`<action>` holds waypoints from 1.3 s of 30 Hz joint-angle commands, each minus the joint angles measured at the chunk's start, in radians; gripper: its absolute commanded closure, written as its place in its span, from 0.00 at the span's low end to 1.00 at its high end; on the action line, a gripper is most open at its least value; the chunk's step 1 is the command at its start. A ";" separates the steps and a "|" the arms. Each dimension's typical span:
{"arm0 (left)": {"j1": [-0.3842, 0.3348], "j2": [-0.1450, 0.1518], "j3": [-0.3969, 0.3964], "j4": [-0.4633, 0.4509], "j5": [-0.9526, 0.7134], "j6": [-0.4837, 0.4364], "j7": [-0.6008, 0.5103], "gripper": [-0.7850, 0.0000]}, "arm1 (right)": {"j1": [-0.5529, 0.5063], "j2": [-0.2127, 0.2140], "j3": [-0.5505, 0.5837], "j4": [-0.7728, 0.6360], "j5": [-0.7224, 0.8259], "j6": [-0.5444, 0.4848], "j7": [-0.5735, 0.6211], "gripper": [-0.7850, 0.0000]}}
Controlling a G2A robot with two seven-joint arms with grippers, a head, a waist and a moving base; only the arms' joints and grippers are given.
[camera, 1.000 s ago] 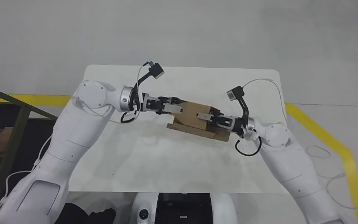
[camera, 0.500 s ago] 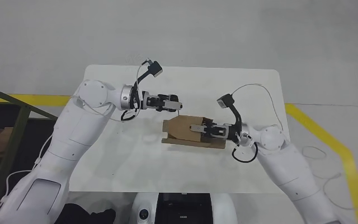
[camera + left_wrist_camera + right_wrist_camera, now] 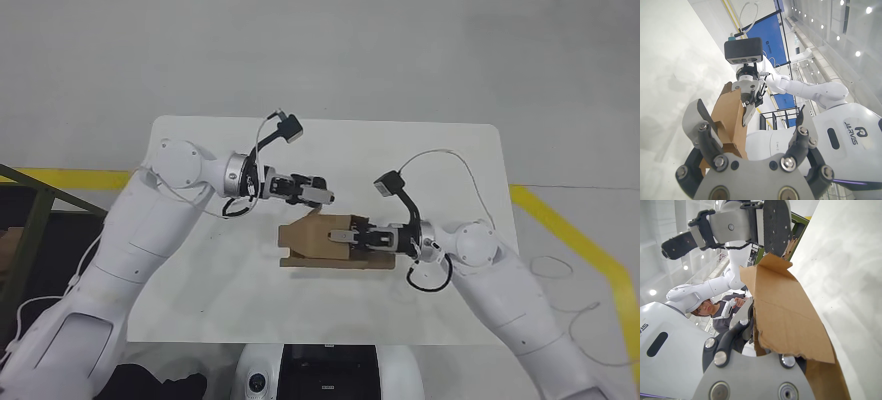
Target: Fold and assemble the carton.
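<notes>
White table: carton held up above it near centre, flaps partly raised | right gripper: clamped on carton panel | left gripper: jaws wide apart, just beside carton's far corner, holding nothing

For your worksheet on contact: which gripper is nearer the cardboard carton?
Right. The right gripper clamps a panel of the cardboard carton; the left gripper hangs open just beyond its far edge.
</notes>
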 commanded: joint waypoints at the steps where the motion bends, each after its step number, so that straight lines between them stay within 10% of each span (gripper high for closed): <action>1: -0.005 -0.002 0.007 0.003 -0.001 0.000 -0.005 0.00 | 0.003 -0.001 -0.001 0.005 0.003 0.000 -0.001 1.00; 39: 0.048 0.011 -0.067 -0.025 0.009 -0.044 0.035 0.00 | -0.047 0.007 0.130 -0.015 0.000 0.041 -0.195 1.00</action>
